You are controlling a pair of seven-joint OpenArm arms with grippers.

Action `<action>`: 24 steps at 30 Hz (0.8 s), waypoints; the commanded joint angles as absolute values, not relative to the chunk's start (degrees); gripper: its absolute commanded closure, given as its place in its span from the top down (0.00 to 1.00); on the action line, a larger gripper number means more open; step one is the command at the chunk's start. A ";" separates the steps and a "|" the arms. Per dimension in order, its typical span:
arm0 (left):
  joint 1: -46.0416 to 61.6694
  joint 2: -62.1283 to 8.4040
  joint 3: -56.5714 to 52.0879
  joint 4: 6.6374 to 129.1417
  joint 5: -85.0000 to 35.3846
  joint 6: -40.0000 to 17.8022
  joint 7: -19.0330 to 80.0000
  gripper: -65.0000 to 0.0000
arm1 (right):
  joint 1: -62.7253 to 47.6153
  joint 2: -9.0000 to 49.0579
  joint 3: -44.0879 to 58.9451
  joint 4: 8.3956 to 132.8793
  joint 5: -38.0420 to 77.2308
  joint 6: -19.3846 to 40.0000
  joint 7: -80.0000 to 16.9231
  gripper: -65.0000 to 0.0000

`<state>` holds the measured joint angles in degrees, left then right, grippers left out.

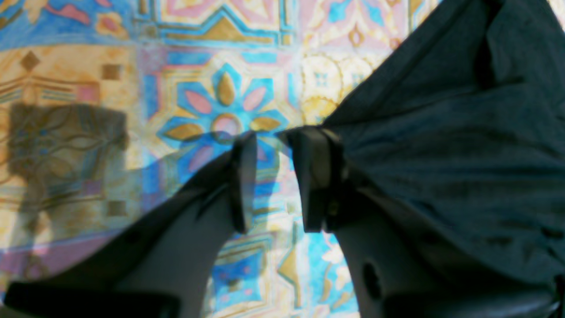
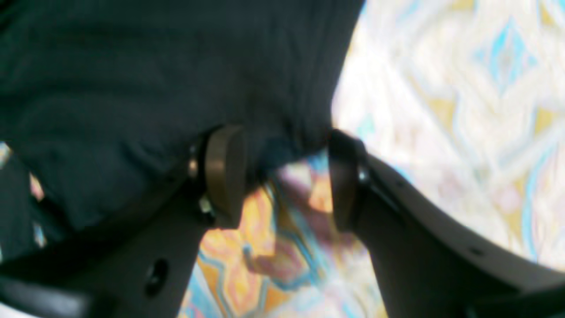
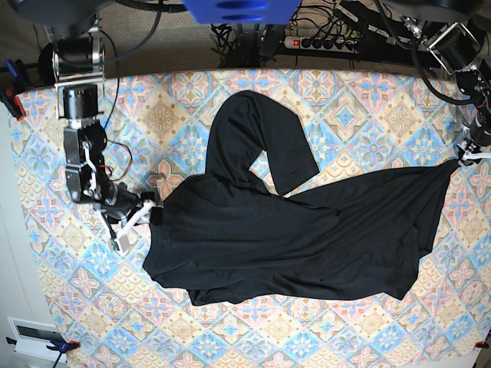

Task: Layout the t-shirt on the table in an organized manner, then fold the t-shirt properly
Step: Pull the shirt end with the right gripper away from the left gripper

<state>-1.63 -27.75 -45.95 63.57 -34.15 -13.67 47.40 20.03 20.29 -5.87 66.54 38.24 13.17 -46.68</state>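
Black t-shirt [image 3: 307, 230] lies spread and rumpled across the table [image 3: 368, 115], one sleeve flung toward the far edge. At its left edge the right gripper [image 2: 282, 176] stands spread, fabric lying between its fingers. At the right, the left gripper [image 1: 276, 176] has its jaws apart, shirt corner caught on one finger.

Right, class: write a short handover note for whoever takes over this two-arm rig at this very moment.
Left pincer: open, with a corner of the t-shirt bunched against one finger.
Right pincer: open, with the shirt's edge lying loose between its fingers.
T-shirt: on the table, stretched between the two pincers, wrinkled, one sleeve askew.
Done: roughly spread out.
Left: flatten the shirt, straighten the sleeve, then do every fold.
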 commanded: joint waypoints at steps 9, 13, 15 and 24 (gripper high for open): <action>-2.51 -29.23 -45.85 64.66 -34.77 -13.93 46.37 0.27 | 21.58 17.80 -5.67 58.24 38.64 13.32 -45.85 0.45; -3.74 -29.23 -45.85 64.66 -34.77 -13.93 46.37 0.27 | 21.58 16.48 -5.67 58.07 38.64 13.32 -45.85 0.45; -4.00 -29.23 -45.85 64.66 -34.68 -13.93 46.37 0.27 | 21.58 15.96 -5.67 58.07 38.64 13.32 -45.85 0.45; -4.35 -29.14 -45.67 64.66 -34.68 -13.93 46.46 0.27 | 21.58 15.16 -5.58 57.98 38.55 13.32 -45.76 0.23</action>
<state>-3.55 -27.62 -45.63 63.57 -34.09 -13.63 47.55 20.97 15.16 -5.61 57.71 38.41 13.04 -44.01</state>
